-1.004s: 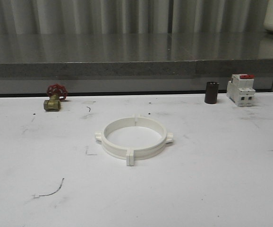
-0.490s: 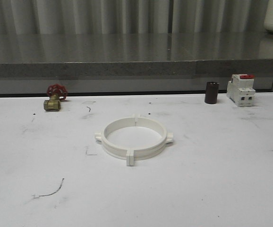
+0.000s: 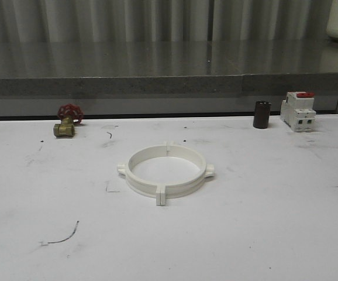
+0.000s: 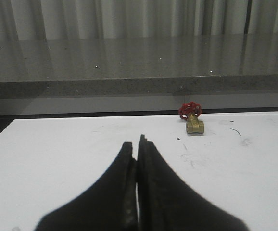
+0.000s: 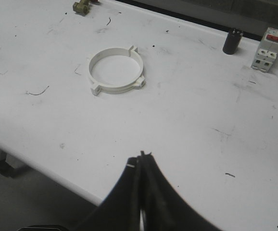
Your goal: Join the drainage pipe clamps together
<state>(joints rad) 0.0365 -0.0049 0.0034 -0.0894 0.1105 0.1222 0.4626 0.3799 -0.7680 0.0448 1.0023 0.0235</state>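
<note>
The two white drainage pipe clamps [image 3: 166, 171] lie joined as one ring in the middle of the white table, with small square tabs sticking out at the seams and sides. The same ring [image 5: 116, 70] shows in the right wrist view, well ahead of my right gripper [image 5: 140, 158], which is shut with nothing in it, near the table's front edge. My left gripper [image 4: 135, 144] is shut and empty too, over bare table on the left side, far from the ring.
A brass valve with a red handwheel [image 3: 67, 121] sits at the back left. A dark cylinder [image 3: 262, 114] and a white breaker with a red top [image 3: 298, 110] stand at the back right. A grey ledge [image 3: 169, 85] runs behind the table.
</note>
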